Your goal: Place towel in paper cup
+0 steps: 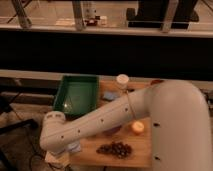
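hanging low at left, hand (60,158) near towel (75,147)

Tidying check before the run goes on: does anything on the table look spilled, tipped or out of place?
Nothing clearly. The paper cup stands upright beside the green tray. A dark cluster lies loose near the front edge. The gripper sits low at the front corner of the table nearest the tray; the arm hides the middle.

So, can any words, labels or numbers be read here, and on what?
None readable. The small white paper cup, green plastic tray and white arm show no lettering; the small items on the far ledge are too small to read. The gripper, low at the wooden table's near left corner, shows none.
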